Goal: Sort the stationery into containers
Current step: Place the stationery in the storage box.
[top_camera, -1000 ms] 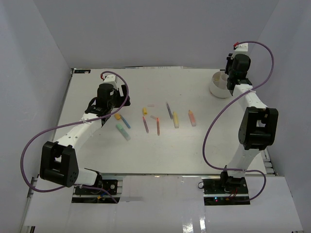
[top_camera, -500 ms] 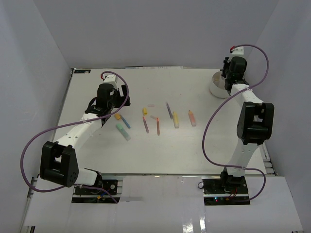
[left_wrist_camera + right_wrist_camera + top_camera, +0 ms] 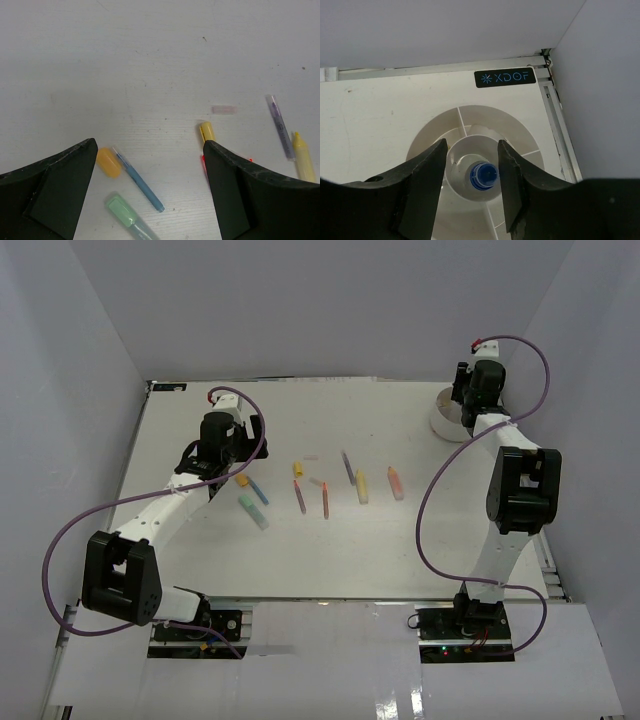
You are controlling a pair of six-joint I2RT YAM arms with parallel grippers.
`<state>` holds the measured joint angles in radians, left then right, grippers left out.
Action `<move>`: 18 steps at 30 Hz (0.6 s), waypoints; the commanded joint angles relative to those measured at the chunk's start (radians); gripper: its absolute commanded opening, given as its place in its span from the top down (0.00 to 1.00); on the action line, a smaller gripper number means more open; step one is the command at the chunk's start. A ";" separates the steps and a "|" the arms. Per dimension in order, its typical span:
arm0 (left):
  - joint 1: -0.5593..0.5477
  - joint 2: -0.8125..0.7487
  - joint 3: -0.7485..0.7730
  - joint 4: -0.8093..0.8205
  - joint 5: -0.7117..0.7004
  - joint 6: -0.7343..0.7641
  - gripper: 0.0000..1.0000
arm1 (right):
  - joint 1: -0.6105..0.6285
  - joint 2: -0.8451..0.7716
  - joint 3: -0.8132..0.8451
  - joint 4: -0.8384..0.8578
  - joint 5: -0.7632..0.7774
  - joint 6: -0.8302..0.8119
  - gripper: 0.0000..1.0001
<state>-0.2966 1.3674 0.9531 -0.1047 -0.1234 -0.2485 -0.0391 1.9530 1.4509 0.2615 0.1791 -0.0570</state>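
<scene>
Right now my right gripper (image 3: 470, 172) hangs directly over the round white tub (image 3: 435, 140) at the far right corner of the table (image 3: 300, 550); jaws stand apart w/ a gap around the blue-capped bottle (image 3: 483, 177), which sits upright in the tub's centre well, cap facing up at me, not pinched as far as I can tell, so I judge that item is delivered. My left gripper (image 3: 150, 192) is spread wide & holds nothing, hovering above the loose stationery. Just below it lie a small orange eraser (image 3: 108, 162), a blue pen (image 3: 141, 181) slanting away to lower right in the wrist view, & a green highlighter (image 3: 122, 210) beside that. Further right: a yellow-capped item (image 3: 207, 132), a purple pen (image 3: 280, 126) & a yellow highlighter (image 3: 303, 157), long axes roughly toward/away from me. Left arm is clearly nearer the pile; the tub is well apart to the right, so next pick probably falls to the left, jaws set across the blue pen's slant.
</scene>
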 commanded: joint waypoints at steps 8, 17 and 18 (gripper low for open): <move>0.001 -0.053 0.022 0.004 -0.004 0.009 0.02 | 0.007 -0.199 -0.023 -0.036 -0.015 -0.003 0.39; 0.001 -0.085 0.029 -0.012 -0.047 -0.014 0.02 | 0.188 -0.439 -0.168 -0.205 -0.009 0.043 0.36; 0.001 -0.087 0.030 -0.019 -0.053 -0.015 0.02 | 0.236 -0.451 -0.185 -0.220 -0.001 0.046 0.35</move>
<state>-0.2966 1.3258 0.9531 -0.1059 -0.1417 -0.2520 0.1116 1.5478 1.3216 0.1204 0.1783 -0.0322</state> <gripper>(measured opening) 0.979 0.646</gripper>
